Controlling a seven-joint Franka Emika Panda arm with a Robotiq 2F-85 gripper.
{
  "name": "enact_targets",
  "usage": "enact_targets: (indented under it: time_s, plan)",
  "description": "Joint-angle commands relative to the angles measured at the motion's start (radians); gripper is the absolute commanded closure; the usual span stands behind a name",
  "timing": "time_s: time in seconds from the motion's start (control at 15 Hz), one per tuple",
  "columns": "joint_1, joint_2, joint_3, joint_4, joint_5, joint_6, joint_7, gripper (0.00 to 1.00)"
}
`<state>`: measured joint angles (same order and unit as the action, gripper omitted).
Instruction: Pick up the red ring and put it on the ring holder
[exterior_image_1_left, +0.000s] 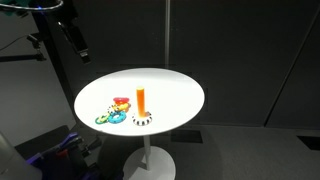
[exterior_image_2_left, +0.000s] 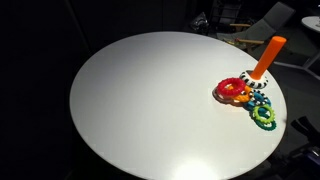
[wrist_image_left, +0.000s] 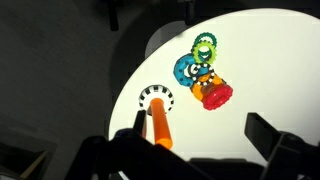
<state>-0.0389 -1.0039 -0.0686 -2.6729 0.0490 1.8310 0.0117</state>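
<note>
The red ring (wrist_image_left: 212, 95) lies on the white round table (wrist_image_left: 270, 60), leaning against a pile of other rings; it also shows in both exterior views (exterior_image_1_left: 121, 101) (exterior_image_2_left: 231, 88). The ring holder (wrist_image_left: 159, 122) is an orange peg on a checkered base, standing upright close beside the pile (exterior_image_1_left: 142, 104) (exterior_image_2_left: 264, 62). My gripper (wrist_image_left: 200, 135) hangs high above the table, open and empty, with one finger (wrist_image_left: 136, 126) beside the peg and the other off to the right. In an exterior view the gripper (exterior_image_1_left: 77, 42) is above the table's far edge.
A blue ring (wrist_image_left: 187, 70), a green ring (wrist_image_left: 205, 46) and a yellow-orange ring (wrist_image_left: 203, 78) lie heaped against the red one. The table stands on a single pedestal with dark surroundings. Its edge (wrist_image_left: 150, 50) runs close to the holder.
</note>
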Motion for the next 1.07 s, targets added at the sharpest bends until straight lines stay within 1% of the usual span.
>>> enact_targets:
  time_s: [0.0,0.47,0.73,1.0]
  plan:
    - [0.005,0.076,0.016,0.045,0.020,0.035,0.010,0.00]
    - [0.037,0.219,0.051,0.094,0.045,0.119,0.013,0.00]
    - [0.063,0.330,0.072,0.138,0.070,0.152,0.014,0.00]
    - [0.095,0.451,0.096,0.192,0.094,0.156,0.010,0.00]
